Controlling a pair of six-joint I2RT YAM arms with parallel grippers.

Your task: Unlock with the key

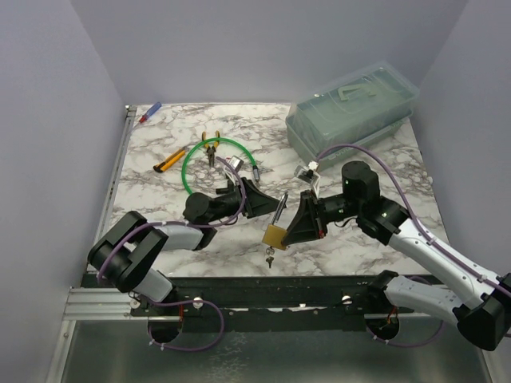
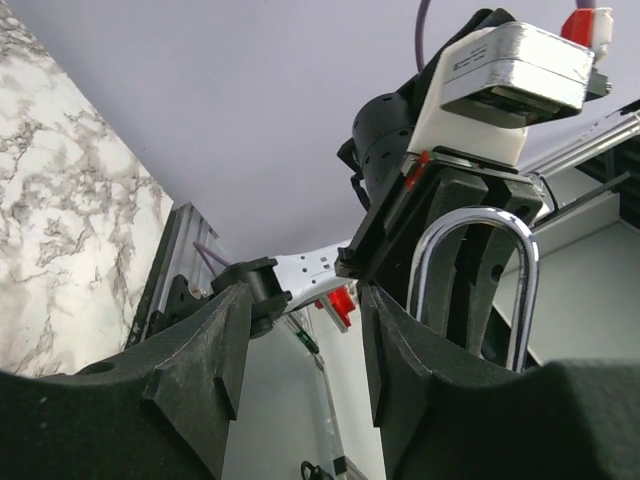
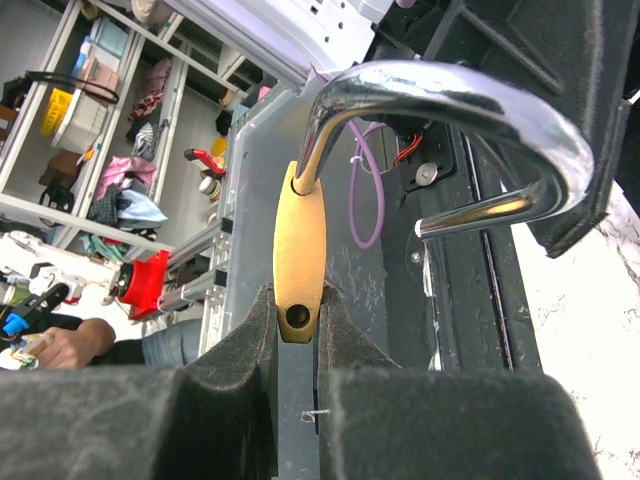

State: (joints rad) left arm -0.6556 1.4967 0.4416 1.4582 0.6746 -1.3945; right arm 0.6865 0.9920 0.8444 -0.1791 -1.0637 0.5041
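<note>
Right end effector (image 3: 298, 340), fingers pressed together on the flat faces of the brass padlock (image 3: 299, 255). The body is pinched low, which leaves the chrome shackle (image 3: 450, 85) projecting clear of the fingers and lifts the lock off the counter (image 1: 359, 247), so the keyway end stays reachable. One shackle leg sits in the padlock body and the other ends in free air beside it, so the lock is judged to be released already. Left end effector (image 2: 300, 370), fingers apart with nothing between them. It faces the padlock from the opposite side, and one of its fingers lies right against the shackle's bow. Whether that finger touches the bow cannot be told, but the pose suits hooking or swinging the shackle while the other arm steadies the body. The key (image 1: 270, 257) shows only in the overhead view, as a small dark sliver just below the padlock on the side toward the arm bases. It appears to hang from the keyway, held by neither arm, though it is too small to confirm that it is seated. Farther from the padlock, beyond the left arm, lies a looped green cable (image 1: 192, 155) with a yellow-handled tool (image 1: 210, 148) inside it. A translucent lidded box (image 1: 351, 112) stands well apart from the padlock at the far right corner of the counter.
</note>
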